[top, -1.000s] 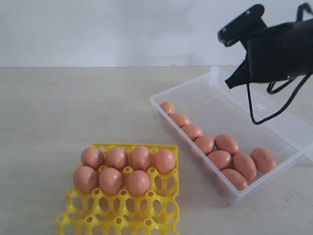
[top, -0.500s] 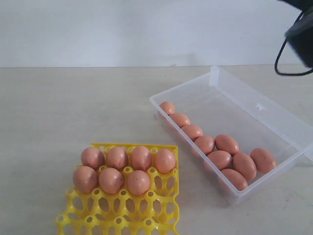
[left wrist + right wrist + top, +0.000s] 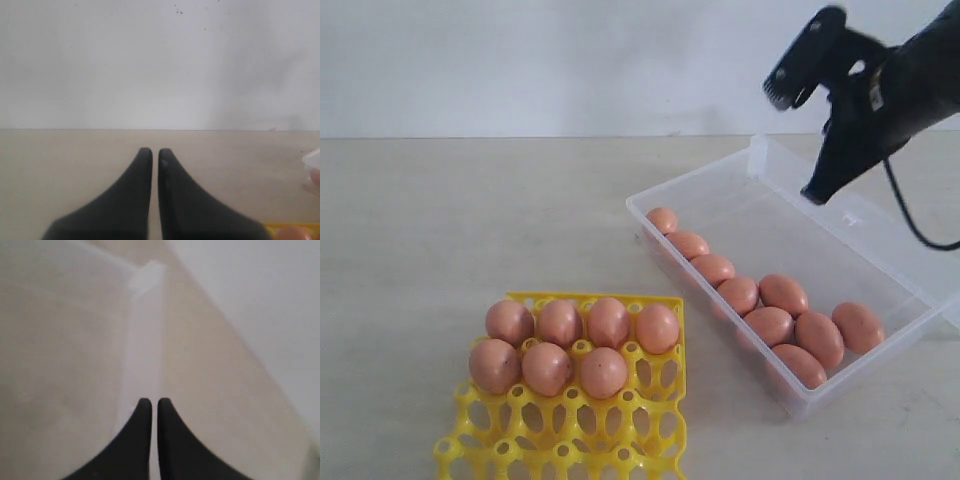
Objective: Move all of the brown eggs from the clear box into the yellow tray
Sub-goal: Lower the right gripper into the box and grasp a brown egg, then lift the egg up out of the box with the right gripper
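Several brown eggs (image 3: 769,325) lie in a row along the near side of the clear box (image 3: 790,235) on the right. More brown eggs (image 3: 559,323) fill most of the far two rows of the yellow tray (image 3: 620,430) at the lower left. My right gripper (image 3: 815,193) hangs above the box's far part, pointing down, well away from the eggs. In the right wrist view it (image 3: 151,402) is shut and empty over the box's wall (image 3: 142,340). My left gripper (image 3: 155,152) is shut and empty over bare table, with a corner of the tray (image 3: 280,229) beside it.
The beige table (image 3: 470,220) spreads to the left of the box and beyond the tray. A white wall (image 3: 570,60) stands behind. The tray's near rows of cups (image 3: 560,440) hold nothing. The right arm's cable (image 3: 920,225) hangs above the box's far side.
The right arm swung up out of the exterior view and has come back above the box's far side, jaws closed. No egg has moved.
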{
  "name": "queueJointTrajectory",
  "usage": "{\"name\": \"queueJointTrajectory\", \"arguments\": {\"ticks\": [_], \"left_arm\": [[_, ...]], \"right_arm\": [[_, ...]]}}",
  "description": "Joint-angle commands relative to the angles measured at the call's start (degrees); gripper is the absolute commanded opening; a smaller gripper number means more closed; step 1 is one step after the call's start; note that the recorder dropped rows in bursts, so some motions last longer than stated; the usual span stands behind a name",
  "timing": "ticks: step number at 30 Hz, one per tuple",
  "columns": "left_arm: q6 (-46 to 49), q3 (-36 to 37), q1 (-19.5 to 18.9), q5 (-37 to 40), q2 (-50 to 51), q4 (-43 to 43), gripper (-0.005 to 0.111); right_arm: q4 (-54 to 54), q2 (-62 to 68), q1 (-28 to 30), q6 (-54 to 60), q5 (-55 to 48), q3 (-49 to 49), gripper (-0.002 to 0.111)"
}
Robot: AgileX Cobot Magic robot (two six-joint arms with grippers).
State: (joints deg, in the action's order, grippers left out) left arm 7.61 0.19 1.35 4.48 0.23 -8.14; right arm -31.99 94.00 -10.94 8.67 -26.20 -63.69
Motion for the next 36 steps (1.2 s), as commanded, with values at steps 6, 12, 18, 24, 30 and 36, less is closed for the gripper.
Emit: {"name": "queueJointTrajectory", "arguments": {"ticks": [6,12,18,24,30,36], "left_arm": [[-0.37,-0.19,-0.08,-0.12,-0.23,-0.2,0.004],[-0.37,-0.19,-0.08,-0.12,-0.23,-0.2,0.004],[-0.37,-0.19,-0.08,-0.46,-0.23,-0.2,0.004],[-0.37,-0.19,-0.08,-0.46,-0.23,-0.2,0.004],[-0.37,-0.19,-0.08,-0.46,-0.23,-0.2,0.004],[-0.37,-0.19,-0.08,-0.35,-0.23,-0.2,0.004]], "right_arm": [[28.04,4.25,-0.62,15.37,-3.53,0.12,0.0],[32.83,7.39,-1.09,10.32,-10.27,0.12,0.026],[33.95,12.36,-1.09,11.16,-9.47,0.12,0.046],[34.17,15.08,-1.09,11.37,-8.12,0.12,0.046],[34.17,17.09,-1.09,11.37,-7.33,0.12,0.037],[26.54,13.49,-0.98,-2.55,-5.01,0.12,0.0]]}}
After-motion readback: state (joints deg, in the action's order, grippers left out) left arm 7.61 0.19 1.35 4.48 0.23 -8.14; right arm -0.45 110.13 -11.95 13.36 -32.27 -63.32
